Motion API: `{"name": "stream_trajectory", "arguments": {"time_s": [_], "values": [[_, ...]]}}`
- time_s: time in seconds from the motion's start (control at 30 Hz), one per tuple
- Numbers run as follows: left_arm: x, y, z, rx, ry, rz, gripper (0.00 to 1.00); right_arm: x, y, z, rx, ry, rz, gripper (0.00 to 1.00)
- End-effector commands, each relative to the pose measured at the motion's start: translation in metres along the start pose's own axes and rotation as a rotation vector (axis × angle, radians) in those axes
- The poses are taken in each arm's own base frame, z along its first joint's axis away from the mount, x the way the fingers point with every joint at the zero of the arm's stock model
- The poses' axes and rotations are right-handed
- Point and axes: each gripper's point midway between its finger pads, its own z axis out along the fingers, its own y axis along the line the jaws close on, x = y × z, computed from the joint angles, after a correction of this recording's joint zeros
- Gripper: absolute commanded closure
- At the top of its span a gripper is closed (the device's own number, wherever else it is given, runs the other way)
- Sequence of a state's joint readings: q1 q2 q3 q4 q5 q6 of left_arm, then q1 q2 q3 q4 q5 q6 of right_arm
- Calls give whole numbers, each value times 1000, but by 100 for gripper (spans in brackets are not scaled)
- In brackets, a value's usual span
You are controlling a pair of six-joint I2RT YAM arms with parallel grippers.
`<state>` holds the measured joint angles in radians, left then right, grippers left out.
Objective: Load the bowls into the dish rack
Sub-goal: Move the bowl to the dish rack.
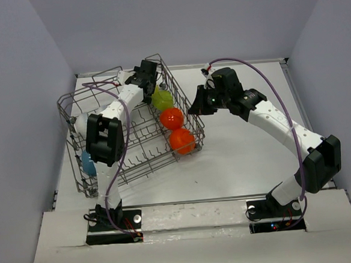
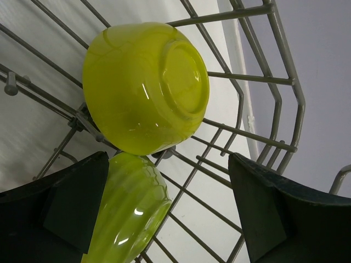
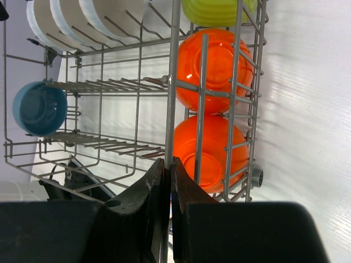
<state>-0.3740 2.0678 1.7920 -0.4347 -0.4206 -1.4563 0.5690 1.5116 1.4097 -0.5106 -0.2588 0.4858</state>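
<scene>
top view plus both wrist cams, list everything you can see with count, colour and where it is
dish rack: one, grey wire, left part of the table
white bowls: three showing, white, in a row along the rack's left side
blue bowl: one, blue, rack's near left corner
orange bowls: two, orange-red, along the rack's right side
yellow-green bowls: two, yellow-green, rack's far right corner
table: one, white, under the rack
cables: two, purple, one along each arm
left gripper: one, black, open over the yellow-green bowls
right gripper: one, black, shut on a wire of the rack's right side
</scene>
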Motion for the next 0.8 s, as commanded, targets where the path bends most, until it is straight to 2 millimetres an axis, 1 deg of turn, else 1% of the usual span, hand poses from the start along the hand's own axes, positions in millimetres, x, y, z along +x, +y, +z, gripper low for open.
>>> {"name": "stream_trajectory", "arguments": {"time_s": [0.0, 0.33, 0.7, 0.77], "values": [[-10, -10, -4, 23, -66, -54, 1, 15, -17, -3, 45, 42, -50, 94], [-12, 0, 2, -1, -98, -71, 1, 17, -19, -4, 48, 45, -48, 94], [-9, 13, 9, -42, -106, -86, 1, 19, -19, -3, 44, 50, -44, 94], [-8, 13, 11, -39, -104, -90, 1, 19, -18, -3, 41, 50, -45, 94]]}}
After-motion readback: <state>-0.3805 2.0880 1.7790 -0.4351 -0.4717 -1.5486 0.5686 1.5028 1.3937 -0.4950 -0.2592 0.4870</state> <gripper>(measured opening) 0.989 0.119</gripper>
